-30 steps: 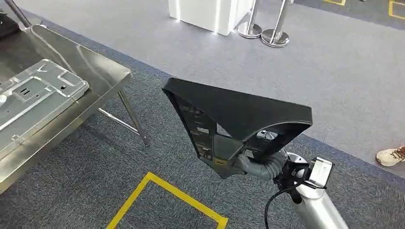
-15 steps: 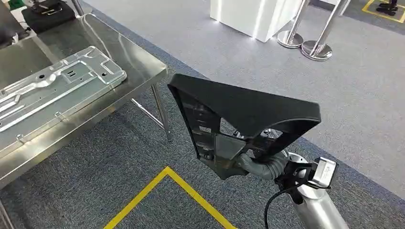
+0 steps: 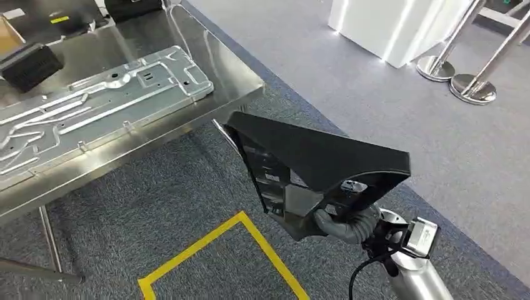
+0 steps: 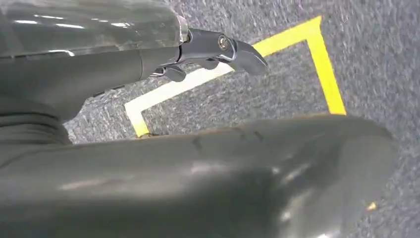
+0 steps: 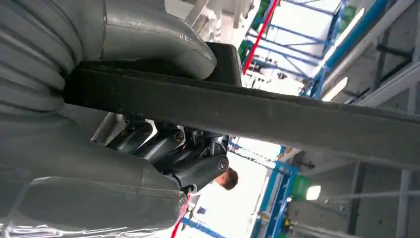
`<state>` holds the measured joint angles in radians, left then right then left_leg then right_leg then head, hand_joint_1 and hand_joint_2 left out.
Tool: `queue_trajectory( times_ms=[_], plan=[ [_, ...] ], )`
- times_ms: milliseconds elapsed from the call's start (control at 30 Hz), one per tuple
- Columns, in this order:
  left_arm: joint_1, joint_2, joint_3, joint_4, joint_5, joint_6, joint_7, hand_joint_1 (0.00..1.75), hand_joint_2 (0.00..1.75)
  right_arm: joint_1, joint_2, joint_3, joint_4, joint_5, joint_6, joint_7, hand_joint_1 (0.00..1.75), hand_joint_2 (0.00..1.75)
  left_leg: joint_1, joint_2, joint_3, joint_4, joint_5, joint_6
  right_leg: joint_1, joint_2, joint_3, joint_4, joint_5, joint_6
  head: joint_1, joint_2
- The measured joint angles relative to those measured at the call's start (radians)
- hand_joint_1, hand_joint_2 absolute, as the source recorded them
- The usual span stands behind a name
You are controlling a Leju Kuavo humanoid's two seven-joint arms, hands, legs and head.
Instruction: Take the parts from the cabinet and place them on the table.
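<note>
A black triangular plastic part (image 3: 312, 162) with an open ribbed underside hangs over the carpet just off the table's corner. My right hand (image 3: 340, 224) grips it at its lower corner. In the right wrist view the thumb (image 5: 148, 44) lies over the part's black edge (image 5: 277, 119) and the dark fingers (image 5: 168, 148) curl beneath it. The steel table (image 3: 240, 94) stands at the upper left, its corner close to the part's far tip. My left hand (image 4: 213, 49) hangs above the carpet and holds nothing.
On the table lie a long stamped metal panel (image 3: 106, 94) and a black box (image 3: 30, 65). Yellow floor tape (image 3: 250, 237) marks a corner below the part. A white plinth (image 3: 400, 28) and chrome stanchion bases (image 3: 472, 87) stand at the far right.
The whole view has swung: the table and its metal panel have slid rightward and closer, and the plinth and stanchions have shifted right. The part stays in my right hand's grip.
</note>
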<state>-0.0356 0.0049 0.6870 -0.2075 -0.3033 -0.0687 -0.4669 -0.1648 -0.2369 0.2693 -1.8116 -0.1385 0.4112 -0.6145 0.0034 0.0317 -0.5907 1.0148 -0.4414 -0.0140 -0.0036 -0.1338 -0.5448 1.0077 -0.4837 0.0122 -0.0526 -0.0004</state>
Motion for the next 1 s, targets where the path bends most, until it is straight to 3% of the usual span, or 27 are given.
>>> queue_trajectory(
  times_ms=[33, 67, 100, 133, 200, 233, 267, 333, 367, 400, 433, 533, 567, 600, 633, 700, 733, 767, 800, 833, 867, 900, 933, 1000],
  plan=[
    [0.002, 0.001, 0.001, 0.0, 0.0, 0.001, 0.0, 0.0, 0.0, 0.002, 0.001, 0.0, 0.0, 0.0, 0.001, -0.002, 1.73, 1.75, 0.002, -0.012, 0.002, -0.008, 0.004, 0.007, 0.003, -0.01, 0.004, -0.001, -0.002, 0.006, 0.0, 0.0],
    [0.004, 0.001, 0.002, 0.0, 0.0, 0.002, 0.0, 0.0, 0.0, 0.003, 0.0, -0.002, 0.0, 0.0, 0.001, -0.004, 1.73, 1.75, 0.011, -0.023, 0.011, -0.017, 0.01, 0.013, -0.006, 0.019, 0.004, 0.009, -0.013, 0.012, 0.0, 0.0],
    [0.002, 0.001, 0.003, 0.0, 0.0, 0.002, 0.0, 0.0, 0.0, 0.006, 0.0, -0.005, 0.0, -0.001, 0.001, -0.006, 1.73, 1.75, 0.012, -0.031, 0.011, -0.019, 0.012, 0.019, -0.009, 0.077, -0.012, 0.047, -0.042, 0.013, 0.0, 0.0],
    [-0.002, 0.001, 0.005, 0.0, 0.0, 0.002, 0.0, 0.0, 0.0, 0.01, -0.001, -0.009, 0.0, -0.001, 0.001, -0.008, 1.73, 1.75, 0.012, -0.04, 0.01, -0.019, 0.014, 0.023, -0.01, 0.11, -0.047, 0.12, -0.083, 0.014, 0.0, 0.0],
    [-0.005, 0.001, 0.007, 0.0, 0.0, 0.002, 0.0, 0.0, 0.0, 0.021, -0.003, -0.012, 0.002, -0.001, 0.0, -0.008, 1.73, 1.75, 0.012, -0.065, 0.007, -0.019, 0.014, 0.024, -0.011, 0.13, -0.127, 0.279, -0.148, 0.018, 0.0, 0.0],
    [-0.004, 0.001, 0.008, 0.0, 0.0, 0.002, 0.0, 0.0, 0.0, 0.026, -0.003, -0.012, 0.002, -0.001, 0.001, -0.008, 1.73, 1.75, 0.012, -0.079, 0.007, -0.018, 0.014, 0.024, -0.011, 0.131, -0.15, 0.319, -0.151, 0.02, 0.0, 0.0],
    [-0.003, 0.001, 0.009, 0.0, 0.0, 0.002, 0.0, 0.0, 0.0, 0.029, -0.003, -0.012, 0.003, -0.001, 0.001, -0.008, 1.73, 1.75, 0.012, -0.093, 0.008, -0.017, 0.014, 0.024, -0.013, 0.131, -0.15, 0.311, -0.13, 0.021, 0.0, 0.0],
    [-0.003, 0.001, 0.011, 0.0, 0.0, 0.002, 0.0, 0.0, 0.0, 0.029, -0.004, -0.012, 0.003, -0.002, 0.001, -0.008, 1.73, 1.75, 0.016, -0.125, 0.009, -0.009, 0.012, 0.018, -0.022, 0.142, -0.085, 0.162, -0.033, 0.023, 0.0, 0.0],
    [-0.003, 0.001, 0.013, 0.0, 0.0, 0.002, 0.0, 0.0, 0.0, 0.029, -0.005, -0.013, 0.003, -0.002, 0.001, -0.008, 1.73, 1.75, 0.018, -0.139, 0.007, -0.001, 0.008, 0.012, -0.029, 0.174, -0.04, 0.068, 0.012, 0.026, 0.0, 0.0],
    [-0.005, 0.001, 0.014, 0.0, 0.0, 0.002, 0.0, 0.0, 0.0, 0.029, -0.005, -0.013, 0.003, -0.002, 0.001, -0.008, 1.73, 1.75, 0.017, -0.151, -0.002, 0.006, 0.005, 0.004, -0.039, 0.25, -0.025, 0.034, -0.006, 0.029, 0.0, 0.0],
    [-0.008, 0.002, 0.015, 0.0, 0.0, 0.003, 0.0, 0.0, 0.0, 0.031, -0.005, -0.013, 0.002, -0.002, 0.001, -0.008, 1.73, 1.75, 0.016, -0.165, -0.013, 0.016, 0.005, -0.003, -0.036, 0.248, -0.03, 0.028, -0.002, 0.028, 0.0, 0.0],
    [0.002, 0.002, 0.016, -0.001, 0.0, 0.004, -0.003, 0.0, 0.0, 0.03, -0.004, -0.015, 0.003, -0.002, 0.005, -0.009, 1.73, 1.75, 0.024, -0.202, -0.025, -0.001, 0.019, -0.027, -0.024, 0.207, -0.031, 0.031, -0.001, 0.011, 0.0, 0.0],
    [0.003, 0.002, 0.016, -0.001, 0.001, 0.001, -0.009, 0.0, 0.0, 0.027, -0.004, -0.015, 0.003, -0.001, 0.006, -0.01, 1.73, 1.75, 0.025, -0.186, -0.026, 0.008, 0.014, -0.03, -0.035, 0.186, -0.028, 0.02, 0.006, -0.002, 0.0, 0.0],
    [0.005, 0.002, 0.016, -0.001, 0.0, -0.005, -0.014, 0.0, 0.0, 0.027, -0.003, -0.016, 0.003, 0.0, 0.009, -0.01, 1.73, 1.75, 0.015, -0.109, -0.037, 0.033, -0.003, -0.031, -0.031, 0.172, -0.023, 0.015, 0.005, -0.011, 0.0, 0.0],
    [0.001, 0.002, 0.016, -0.001, -0.001, -0.012, -0.018, 0.0, 0.0, 0.029, -0.001, -0.019, 0.002, 0.0, 0.012, -0.013, 1.73, 1.75, 0.015, -0.065, -0.066, 0.095, -0.041, -0.032, -0.027, 0.156, -0.023, 0.015, 0.005, -0.016, 0.0, 0.0],
    [-0.006, 0.003, 0.016, -0.001, -0.004, -0.021, -0.022, 0.0, 0.0, 0.033, -0.001, -0.026, 0.003, 0.003, 0.018, -0.013, 1.73, 1.75, 0.017, -0.043, -0.139, 0.25, -0.114, -0.034, -0.017, 0.119, -0.022, 0.015, 0.002, -0.02, 0.0, 0.0],
    [-0.006, 0.003, 0.016, -0.001, -0.008, -0.027, -0.024, 0.0, 0.0, 0.036, 0.0, -0.028, 0.003, 0.003, 0.019, -0.013, 1.73, 1.75, 0.016, -0.041, -0.166, 0.311, -0.131, -0.034, -0.014, 0.101, -0.022, 0.016, 0.001, -0.022, 0.0, 0.0],
    [-0.004, 0.003, 0.016, -0.001, -0.01, -0.029, -0.026, 0.0, 0.0, 0.037, 0.001, -0.03, 0.002, 0.003, 0.019, -0.013, 1.73, 1.75, 0.016, -0.04, -0.166, 0.316, -0.123, -0.033, -0.011, 0.085, -0.021, 0.016, 0.0, -0.023, 0.0, 0.0],
    [-0.002, 0.003, 0.016, -0.001, -0.01, -0.029, -0.027, 0.0, 0.0, 0.037, 0.002, -0.034, 0.002, 0.003, 0.018, -0.012, 1.73, 1.75, 0.016, -0.038, -0.141, 0.273, -0.093, -0.03, -0.009, 0.07, -0.019, 0.016, -0.002, -0.024, 0.0, 0.0],
    [-0.002, 0.004, 0.016, -0.001, -0.01, -0.031, -0.027, 0.0, 0.0, 0.037, 0.003, -0.037, 0.002, 0.003, 0.018, -0.011, 1.73, 1.75, 0.015, -0.032, -0.094, 0.191, -0.052, -0.025, -0.006, 0.056, -0.015, 0.016, -0.005, -0.023, 0.0, 0.0],
    [-0.002, 0.006, 0.016, -0.001, -0.011, -0.034, -0.028, 0.0, 0.0, 0.037, 0.003, -0.04, -0.001, 0.003, 0.016, -0.011, 1.73, 1.75, 0.01, -0.01, -0.037, 0.09, -0.011, -0.015, -0.004, 0.043, -0.01, 0.016, -0.008, -0.021, 0.0, 0.0],
    [-0.004, 0.01, 0.017, -0.002, -0.011, -0.037, -0.029, 0.0, 0.0, 0.039, 0.005, -0.043, -0.006, 0.002, 0.016, -0.011, 1.73, 1.75, -0.001, 0.05, -0.001, 0.016, -0.007, -0.003, -0.003, 0.031, -0.006, 0.015, -0.01, -0.019, 0.0, 0.0],
    [-0.007, 0.011, 0.016, -0.002, -0.013, -0.04, -0.029, 0.0, 0.0, 0.041, 0.005, -0.046, -0.008, 0.001, 0.016, -0.011, 1.73, 1.75, -0.01, 0.061, 0.003, 0.012, -0.009, 0.009, 0.003, 0.018, -0.005, 0.015, -0.013, -0.014, 0.0, 0.0],
    [-0.004, 0.013, 0.017, -0.002, -0.012, -0.041, -0.03, 0.0, 0.0, 0.043, 0.006, -0.047, -0.009, 0.001, 0.016, -0.01, 1.73, 1.75, -0.014, 0.034, -0.004, 0.011, -0.006, 0.016, -0.001, 0.0, -0.002, 0.013, -0.013, -0.004, 0.0, 0.0]
  ],
)
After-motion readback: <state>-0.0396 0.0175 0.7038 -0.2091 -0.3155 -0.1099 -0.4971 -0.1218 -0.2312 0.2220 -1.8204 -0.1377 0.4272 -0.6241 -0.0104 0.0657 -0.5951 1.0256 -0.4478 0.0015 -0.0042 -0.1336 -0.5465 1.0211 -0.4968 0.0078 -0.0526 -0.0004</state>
